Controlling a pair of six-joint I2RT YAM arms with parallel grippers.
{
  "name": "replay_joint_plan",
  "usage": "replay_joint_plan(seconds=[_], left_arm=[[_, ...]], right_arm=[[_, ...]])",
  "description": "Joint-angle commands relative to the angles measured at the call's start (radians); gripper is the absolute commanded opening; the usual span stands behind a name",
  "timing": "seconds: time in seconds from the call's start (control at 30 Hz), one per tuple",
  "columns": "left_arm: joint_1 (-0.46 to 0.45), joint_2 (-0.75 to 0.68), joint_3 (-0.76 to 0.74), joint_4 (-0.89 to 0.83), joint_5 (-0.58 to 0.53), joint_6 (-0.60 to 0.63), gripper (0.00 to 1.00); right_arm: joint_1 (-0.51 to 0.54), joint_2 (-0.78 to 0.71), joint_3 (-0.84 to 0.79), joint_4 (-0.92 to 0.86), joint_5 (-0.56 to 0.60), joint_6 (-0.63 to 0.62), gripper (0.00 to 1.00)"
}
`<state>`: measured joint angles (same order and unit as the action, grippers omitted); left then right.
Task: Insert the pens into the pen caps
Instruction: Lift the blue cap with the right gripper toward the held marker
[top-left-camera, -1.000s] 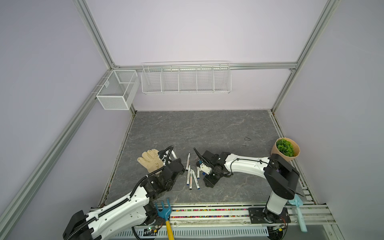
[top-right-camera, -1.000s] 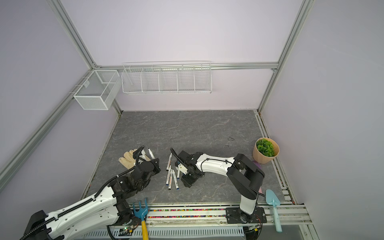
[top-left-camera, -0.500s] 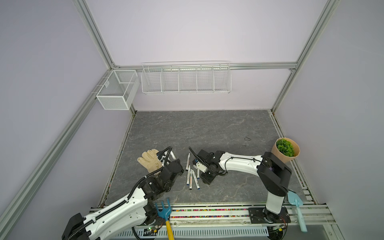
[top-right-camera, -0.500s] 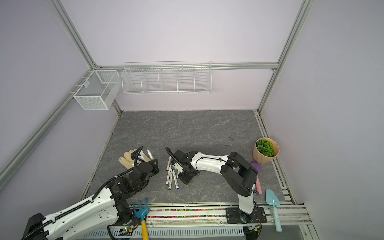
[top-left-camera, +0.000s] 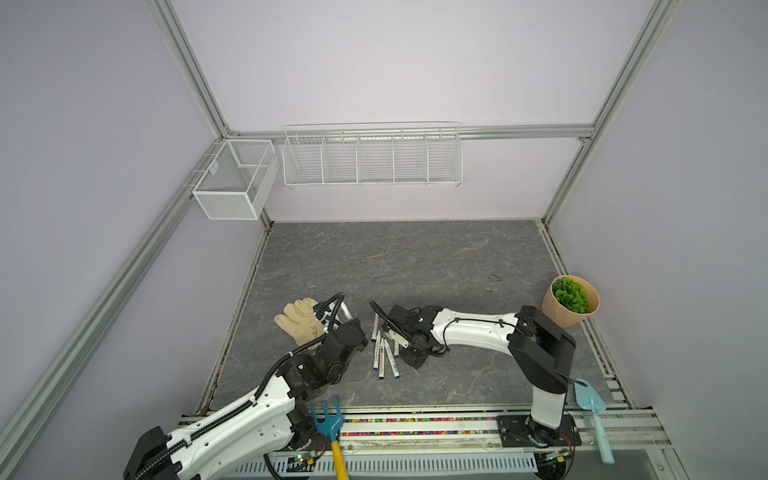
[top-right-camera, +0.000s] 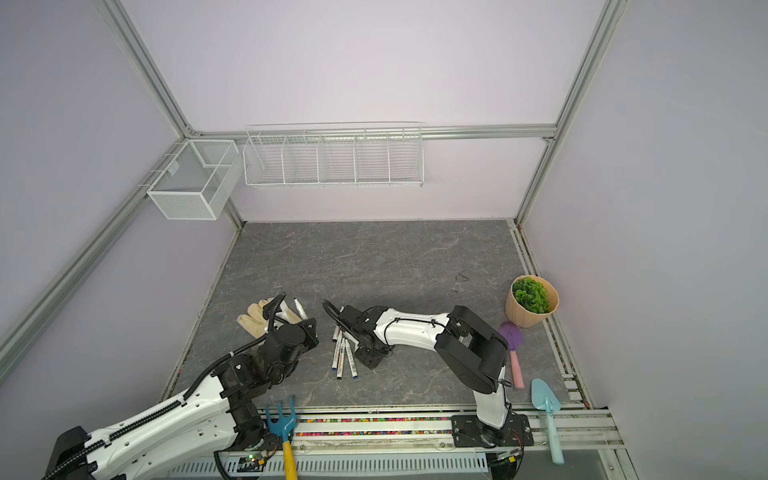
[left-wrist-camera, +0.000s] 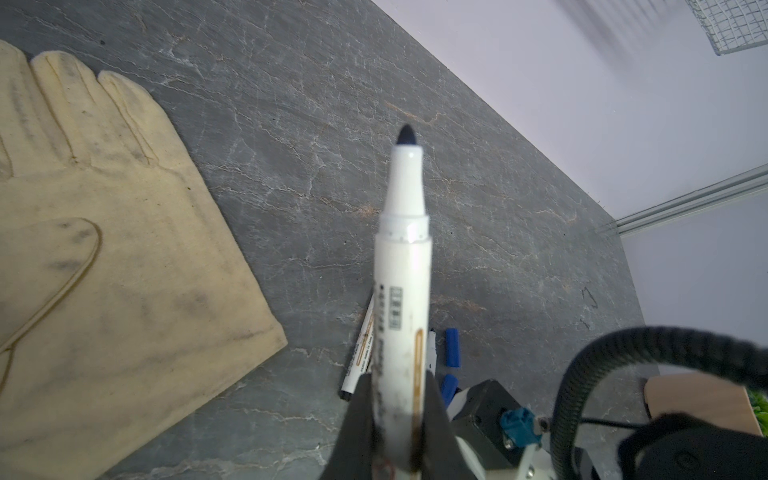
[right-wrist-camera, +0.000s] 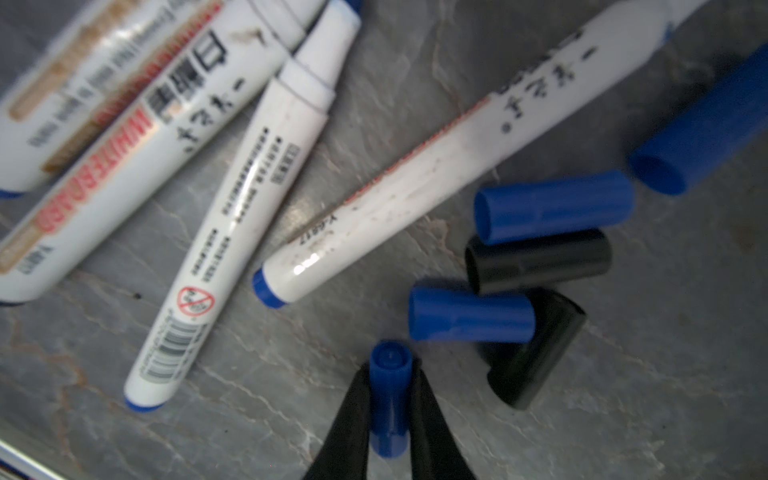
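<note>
At the very front, a blue garden fork (top-left-camera: 328, 424) with a yellow handle lay across the rail; a light blue trowel (top-left-camera: 592, 409) lay far over on the right; a purple trowel (top-right-camera: 510, 337) with a pink handle lay a bit further in, near the right arm; the left fingers (left-wrist-camera: 360, 411) were shut tight on a black-tipped pen (left-wrist-camera: 401, 291); that pen had no cap on, and it stuck out above the counter (top-left-camera: 415, 257); the right fingers (right-wrist-camera: 427, 415) were down low and squeezed a blue cap (right-wrist-camera: 390, 395) between them; I could not tell if that cap touched the counter; just past it lay the other caps (right-wrist-camera: 540, 257), three blue and two black, close together and some touching; next to them more pens (top-left-camera: 384, 353) lay flat in a bunch between the two arms; four of them showed in the right wrist view, white with printed labels, and some had blue ends; a cream glove (top-left-camera: 301, 322) lay flat on the left, just beside the held pen; a plant pot (top-left-camera: 570, 300) with green leaves stood by the right wall, well apart from the pens; far at the back, a white mesh box (top-left-camera: 232, 183) and a long wire basket (top-left-camera: 372, 156) hung on the walls.
</note>
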<state>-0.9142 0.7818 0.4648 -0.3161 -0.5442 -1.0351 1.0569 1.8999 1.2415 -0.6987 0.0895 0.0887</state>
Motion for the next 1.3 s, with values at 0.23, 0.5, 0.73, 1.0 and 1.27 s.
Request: replay_joint_plan(seconds=[0.23, 0.5, 0.73, 1.0, 1.27], left_arm=[[0.003, 0.038, -0.015, 0.086, 0.058, 0.074, 0.00], [-0.009, 0.154, 0.010, 0.300, 0.373, 0.331, 0.00], [-0.078, 0.200, 0.050, 0.344, 0.448, 0.436, 0.00], [-0.112, 0.219, 0.066, 0.389, 0.460, 0.480, 0.00], [-0.112, 0.217, 0.064, 0.418, 0.449, 0.483, 0.00]], right_arm=[[-0.027, -0.230, -0.076, 0.094, -0.108, -0.018, 0.07], [-0.268, -0.476, -0.093, 0.313, -0.362, 0.136, 0.07], [-0.370, -0.483, -0.096, 0.546, -0.602, 0.318, 0.07], [-0.361, -0.428, -0.089, 0.594, -0.707, 0.362, 0.07], [-0.360, -0.440, -0.082, 0.493, -0.693, 0.284, 0.07]])
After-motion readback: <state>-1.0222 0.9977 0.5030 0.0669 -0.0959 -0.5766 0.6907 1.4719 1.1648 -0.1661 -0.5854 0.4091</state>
